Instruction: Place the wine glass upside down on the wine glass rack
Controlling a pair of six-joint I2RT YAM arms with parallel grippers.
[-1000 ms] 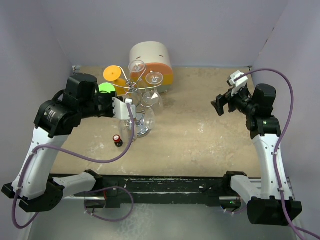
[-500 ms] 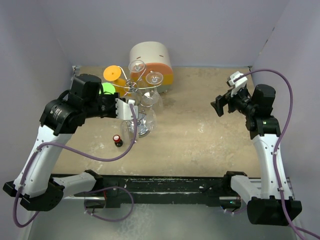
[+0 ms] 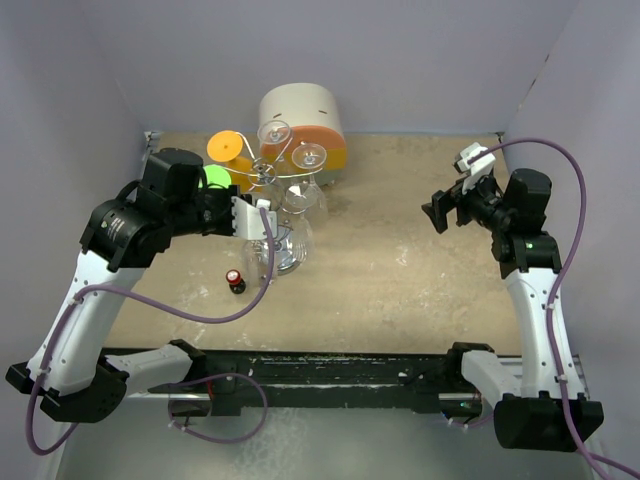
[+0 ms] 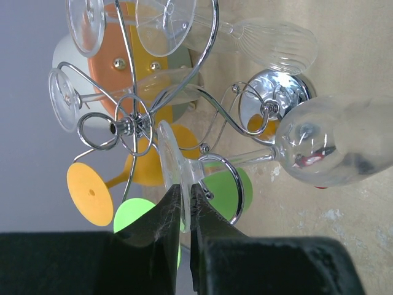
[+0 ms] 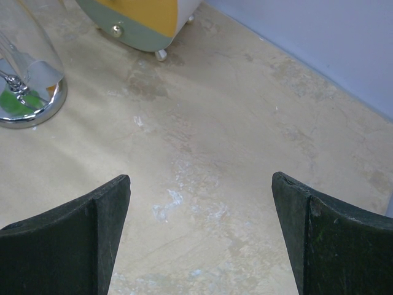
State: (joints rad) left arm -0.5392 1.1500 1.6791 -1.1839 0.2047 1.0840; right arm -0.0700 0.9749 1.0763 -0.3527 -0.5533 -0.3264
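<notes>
Left gripper: the left gripper (image 4: 184,188) is nearly closed, its two dark fingers (image 4: 164,212) pinching the edge of the wine glass's round foot.
Wine glass: the wine glass (image 4: 331,147) is clear and held at the rack, on its near left side. In the top view its foot is up at the fingertips and its bowl (image 3: 263,260) is lower down, close to the table.
Stem: it runs from the foot past one curled scroll arm. Whether it sits inside the curl cannot be told.
Wine glass rack: the wine glass rack (image 3: 263,173) is a silver wire stand at the back left of the table, and its shiny round base (image 4: 276,95) is just beside the held glass's bowl. Other clear glasses hang from it by their feet.
Right gripper: the right gripper (image 5: 199,236) is spread wide with nothing between the fingers, over bare table well away from the rack.
Drum: a white-and-orange drum (image 3: 303,122) stands behind the rack.
Coloured glasses: an orange one (image 3: 227,148) and a green one (image 3: 212,177) are at the rack's left.
Small bottle: a red-capped bottle (image 3: 235,281) stands on the table near the held glass's bowl.
</notes>
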